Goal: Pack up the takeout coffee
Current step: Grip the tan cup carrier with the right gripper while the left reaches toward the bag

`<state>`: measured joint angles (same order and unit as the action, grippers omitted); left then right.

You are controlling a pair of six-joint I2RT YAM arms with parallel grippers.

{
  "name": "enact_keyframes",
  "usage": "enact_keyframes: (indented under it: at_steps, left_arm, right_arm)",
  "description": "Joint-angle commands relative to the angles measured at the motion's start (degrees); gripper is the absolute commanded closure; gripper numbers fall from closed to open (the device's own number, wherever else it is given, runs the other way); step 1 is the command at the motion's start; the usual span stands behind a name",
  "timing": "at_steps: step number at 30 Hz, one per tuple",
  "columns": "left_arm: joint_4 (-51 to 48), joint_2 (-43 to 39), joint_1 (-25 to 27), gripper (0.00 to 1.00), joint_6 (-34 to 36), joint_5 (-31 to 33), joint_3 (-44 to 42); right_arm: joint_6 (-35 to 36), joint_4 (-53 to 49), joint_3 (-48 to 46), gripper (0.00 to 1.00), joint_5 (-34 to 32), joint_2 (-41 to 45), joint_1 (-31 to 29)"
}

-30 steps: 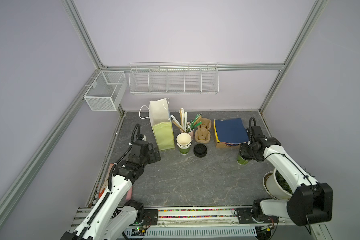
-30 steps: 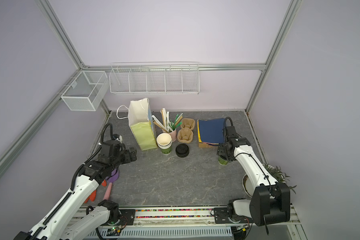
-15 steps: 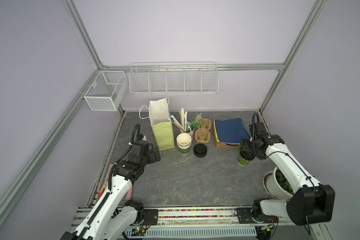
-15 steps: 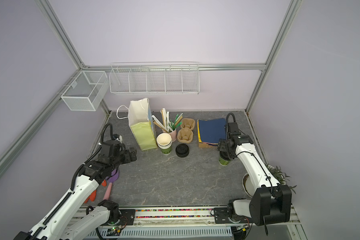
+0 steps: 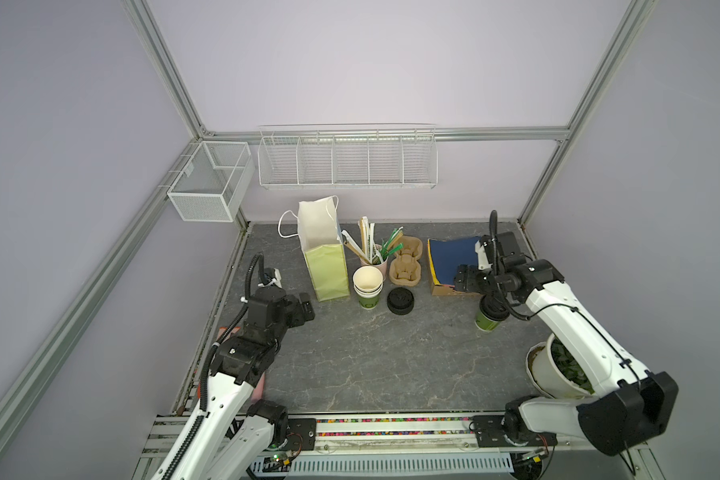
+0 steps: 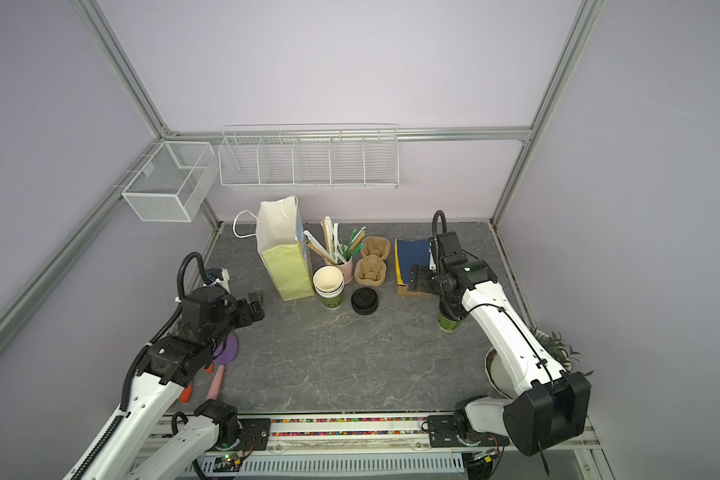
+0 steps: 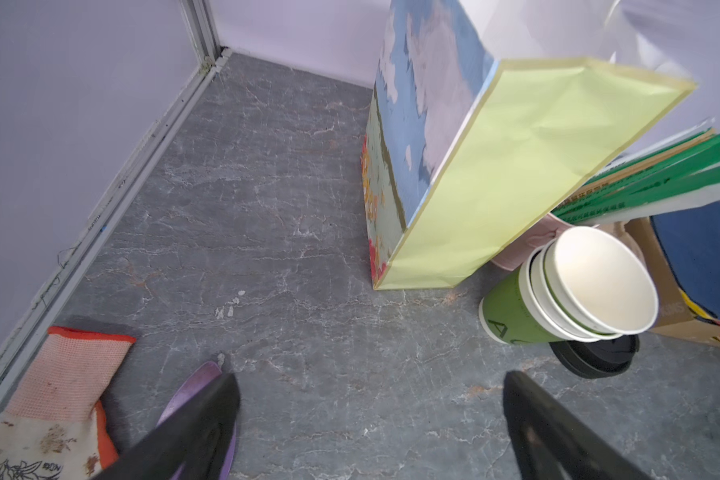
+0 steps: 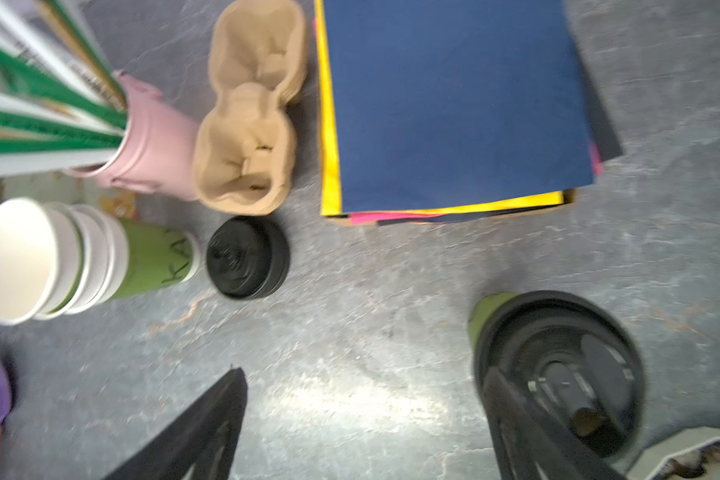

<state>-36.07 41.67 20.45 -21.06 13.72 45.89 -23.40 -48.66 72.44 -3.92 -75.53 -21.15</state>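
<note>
The takeout coffee [image 5: 489,318] [image 6: 449,320], a green cup under a black lid, stands upright on the grey table at the right, in front of the cardboard box. My right gripper [image 5: 481,291] [image 6: 433,286] hovers just above it, open. In the right wrist view one finger crosses the lid of the coffee [image 8: 558,365], and the gap of the right gripper [image 8: 360,374] holds only bare table. My left gripper [image 5: 304,305] [image 6: 256,307] [image 7: 371,378] is open and empty at the left, short of the paper bag [image 5: 321,245] [image 7: 495,174].
Along the back stand a stack of lidless cups [image 5: 367,286], a stack of black lids [image 5: 400,300], pulp cup carriers [image 5: 407,266], a pink pot of stirrers [image 5: 375,253] and a box of blue sheets [image 5: 449,262]. A plant pot [image 5: 558,370] sits front right; a glove [image 7: 59,395] and purple trowel [image 6: 227,349] lie front left.
My right gripper's jaws have widened and it has drawn up and back off the lidded cup, which stays standing in place. The left arm has risen slightly.
</note>
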Motion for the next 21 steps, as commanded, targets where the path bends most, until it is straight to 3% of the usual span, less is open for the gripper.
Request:
enact_keyframes:
  at_steps: [1, 9, 21]
  left_arm:
    - [2.10, -0.56, 0.29, 0.01, -2.40, 0.88, 4.11]
    - [-3.23, 13.76, -1.33, 0.01, -4.32, -1.36, 20.01]
    - [-3.73, 25.76, -5.68, 0.03, -7.45, -7.14, 29.45]
  right_arm:
    - [-1.81, -1.18, -0.30, 0.08, 1.19, 2.31, -4.10]
    - [-2.27, -1.28, -4.51, 0.07, -1.17, 8.14, -10.90]
    - [-0.92, -0.14, -10.15, 0.07, -1.01, 13.94, -14.25]
